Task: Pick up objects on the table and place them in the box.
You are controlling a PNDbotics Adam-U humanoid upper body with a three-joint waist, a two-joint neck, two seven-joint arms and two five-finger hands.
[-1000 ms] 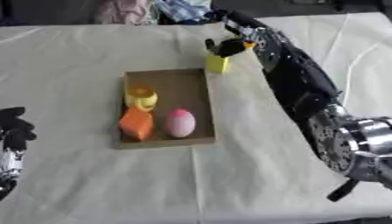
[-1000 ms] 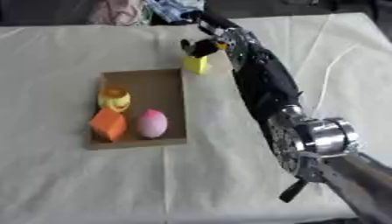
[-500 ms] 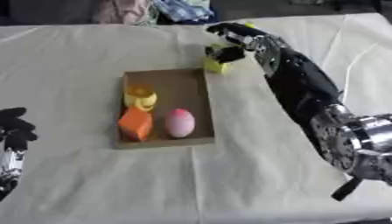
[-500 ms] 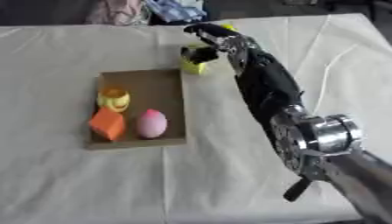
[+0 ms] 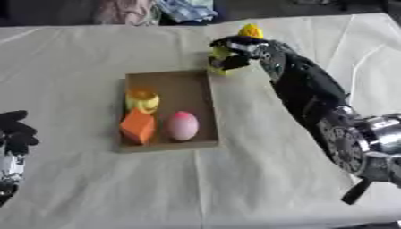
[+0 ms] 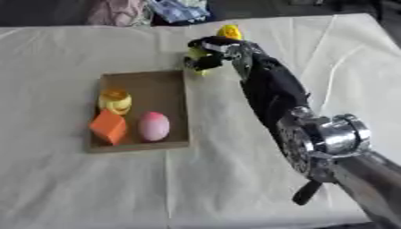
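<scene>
My right hand (image 5: pixel 239 48) reaches in from the right, and its fingers curl round a small yellow-green object (image 5: pixel 219 57) just above the far right corner of the brown cardboard box (image 5: pixel 181 88). The box lies flat and holds a yellow cup-shaped thing (image 5: pixel 142 99), an orange cube (image 5: pixel 138 127) and a pink ball (image 5: pixel 181 125). Just behind the right hand a second yellow object (image 5: pixel 250 30) sits on the cloth. My left hand (image 5: pixel 15 132) rests open at the lower left, far from the box.
A cream cloth (image 5: pixel 258 179) covers the table, with folds at the right. Bundled pink and blue fabric (image 5: pixel 181 9) lies along the far edge. My right forearm (image 5: pixel 313 96) stretches across the cloth to the right of the box.
The right hand has closed round the yellow-green object and shifted slightly left toward the box corner. The second yellow object behind it now shows.
</scene>
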